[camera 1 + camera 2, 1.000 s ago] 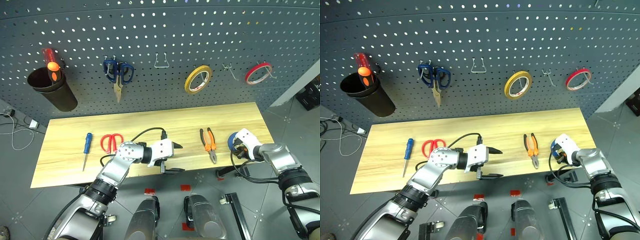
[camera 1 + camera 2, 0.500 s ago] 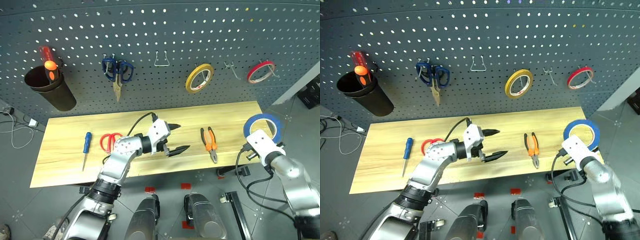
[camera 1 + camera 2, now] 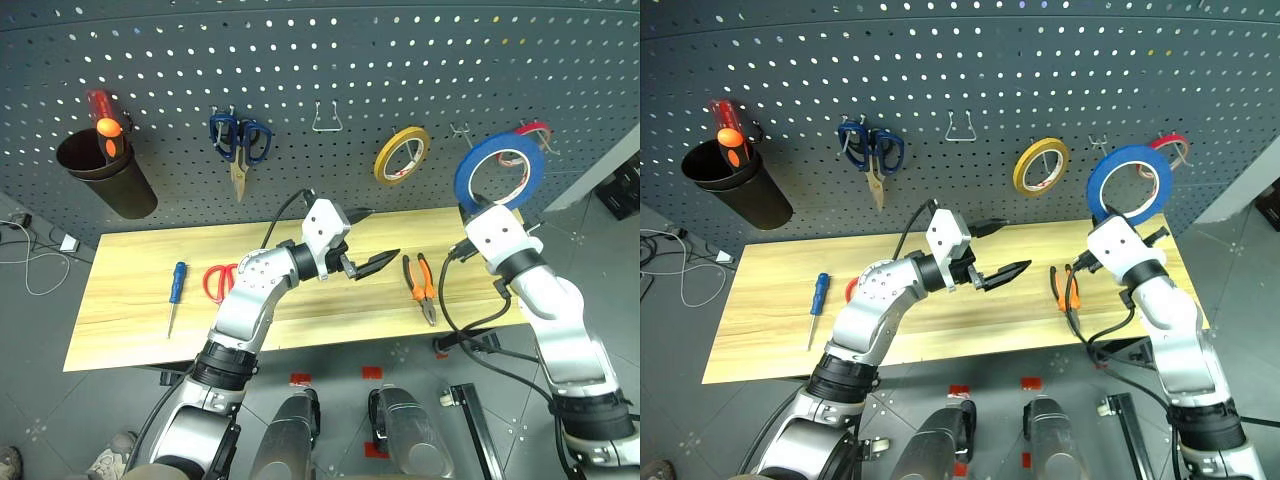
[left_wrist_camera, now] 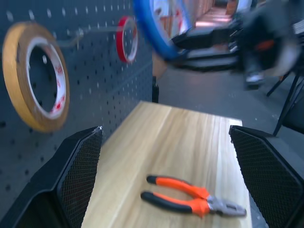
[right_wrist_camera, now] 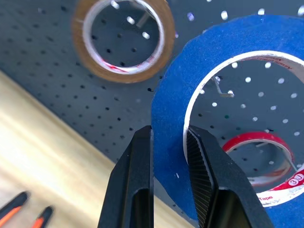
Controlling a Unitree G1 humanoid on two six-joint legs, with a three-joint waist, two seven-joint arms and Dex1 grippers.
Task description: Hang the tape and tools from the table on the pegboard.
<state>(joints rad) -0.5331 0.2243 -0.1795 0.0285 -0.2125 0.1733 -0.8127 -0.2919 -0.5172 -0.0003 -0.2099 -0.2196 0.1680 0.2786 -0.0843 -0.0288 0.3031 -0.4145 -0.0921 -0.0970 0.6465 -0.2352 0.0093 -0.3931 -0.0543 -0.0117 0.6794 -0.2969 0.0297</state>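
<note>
Holding: my right pincer (image 5: 168,156) is clenched on the blue tape (image 3: 500,172), one finger through the core, one on the outer face.
Tape position: raised upright in front of the pegboard (image 3: 300,90), between the yellow roll (image 3: 400,154) and the red roll (image 3: 530,140).
Step advice: I judge the ring's opening should line up with the bare hook (image 5: 219,88) seen through it, then slide on before I release.
Left pincer (image 3: 372,240): spread wide, holding nothing, above the bench (image 3: 130,300).
Materials: tape matte blue, white core; pegboard dark grey, perforated; bench pale grained wood.
Remaining: pliers (image 3: 420,286), red scissors (image 3: 220,282), screwdriver (image 3: 175,297) on the bench.
</note>
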